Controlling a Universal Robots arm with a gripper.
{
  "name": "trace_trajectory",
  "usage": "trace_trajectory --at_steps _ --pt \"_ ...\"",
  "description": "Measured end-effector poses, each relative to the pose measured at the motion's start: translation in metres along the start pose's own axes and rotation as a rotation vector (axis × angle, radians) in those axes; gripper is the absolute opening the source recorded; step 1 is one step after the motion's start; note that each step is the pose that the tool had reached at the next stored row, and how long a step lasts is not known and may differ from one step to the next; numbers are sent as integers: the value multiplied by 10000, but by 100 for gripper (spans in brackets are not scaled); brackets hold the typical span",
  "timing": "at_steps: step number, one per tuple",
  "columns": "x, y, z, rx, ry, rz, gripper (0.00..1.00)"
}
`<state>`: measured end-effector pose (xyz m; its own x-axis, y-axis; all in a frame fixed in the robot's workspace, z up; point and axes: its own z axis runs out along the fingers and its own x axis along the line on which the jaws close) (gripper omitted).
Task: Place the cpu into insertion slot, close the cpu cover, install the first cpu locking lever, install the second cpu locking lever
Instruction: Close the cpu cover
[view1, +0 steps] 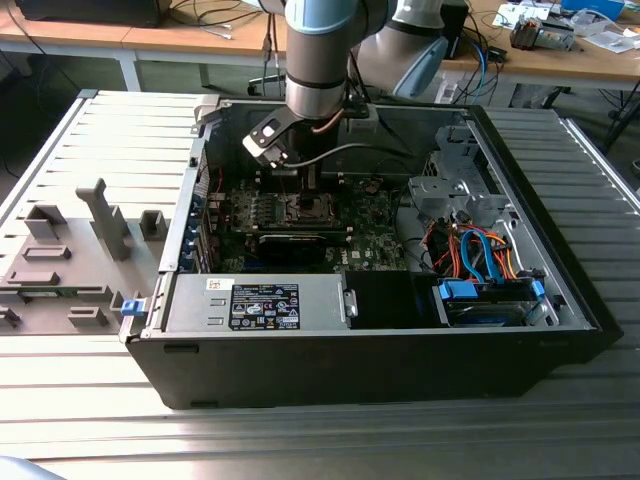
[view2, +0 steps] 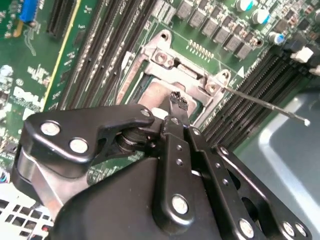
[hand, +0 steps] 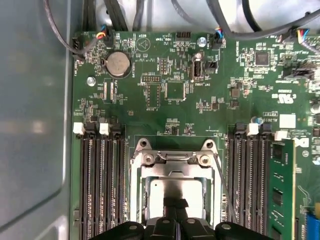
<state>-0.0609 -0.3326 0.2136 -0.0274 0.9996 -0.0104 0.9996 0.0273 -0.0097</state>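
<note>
The insertion slot (hand: 175, 157), a square socket with a silvery metal rim, sits between the two banks of black memory slots (hand: 100, 185). The cpu (hand: 167, 192), flat with a silvery-grey top, lies inside it. The cpu cover (hand: 175, 172), a thin metal frame, appears to lie flat over the chip. A thin wire locking lever (view2: 265, 102) juts free above one bank.
</note>
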Motion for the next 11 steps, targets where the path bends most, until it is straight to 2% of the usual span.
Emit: trace_trajectory --at_steps 11 --pt "-5 17 -370 18 -1 1 11"
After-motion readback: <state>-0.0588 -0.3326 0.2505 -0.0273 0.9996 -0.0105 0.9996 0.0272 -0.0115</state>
